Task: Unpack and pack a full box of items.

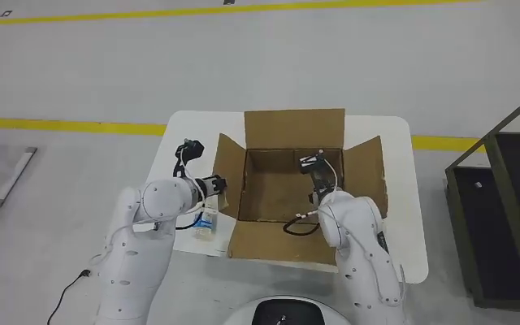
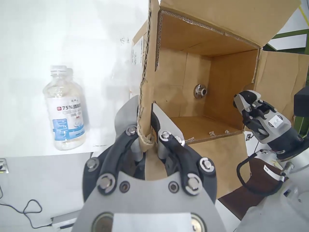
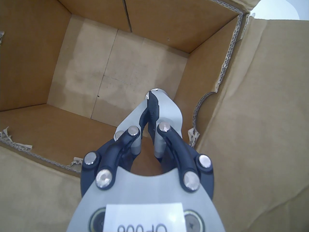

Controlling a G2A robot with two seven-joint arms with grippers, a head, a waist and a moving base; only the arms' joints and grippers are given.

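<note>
In the top view, an open cardboard box [image 1: 294, 128] stands in the middle of a white table [image 1: 382, 138], all four flaps spread out. The left gripper [image 1: 221, 187] sits at the box's left flap [image 1: 230, 175], and a clear bottle [image 1: 207, 221] lies on the table just beside it. The right gripper [image 1: 312, 195] hangs inside the box, near its right wall.

In the left wrist view, the left gripper's fingers are clamped on the torn edge of the flap, one on each face of the cardboard. The bottle lies on its side on the table, apart from the box. A small metal flanged part [image 2: 200, 91] rests deep inside the box, with the right gripper near it but not touching.

In the right wrist view, the right gripper's pads are pressed together above the box floor. A shiny sliver shows just past the fingertips, possibly the metal part, though it is mostly hidden.
</note>
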